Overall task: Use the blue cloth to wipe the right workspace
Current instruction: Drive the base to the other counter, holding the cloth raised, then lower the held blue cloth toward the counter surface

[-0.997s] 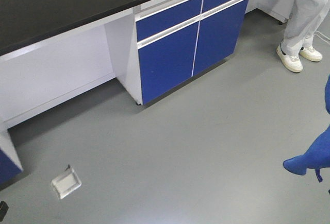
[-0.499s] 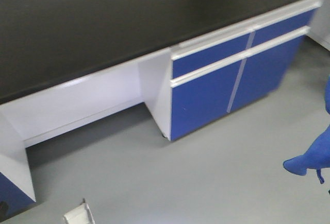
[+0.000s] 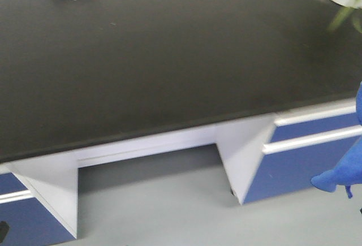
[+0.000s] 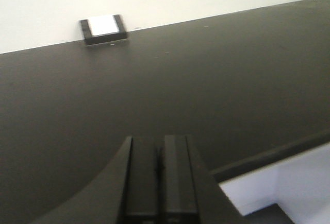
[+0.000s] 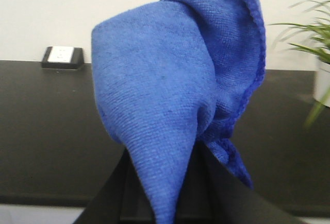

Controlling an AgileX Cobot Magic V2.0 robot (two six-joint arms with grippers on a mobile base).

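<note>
A: What is held by the right claw point(image 5: 160, 198)?
B: The blue cloth point(image 5: 175, 95) is clamped between its fingers and is bunched up above them. The right workspace point(image 3: 169, 59) is seen ahead of it, untouched by the cloth.
A: And the left claw point(image 4: 160, 183)?
B: It is pressed closed on nothing. The labelled black box point(image 4: 103, 27) is seen far ahead, slightly left.

No legible txt; label on black box point(image 4: 103, 27) at right workspace point(image 4: 180, 90) rim blurry.
</note>
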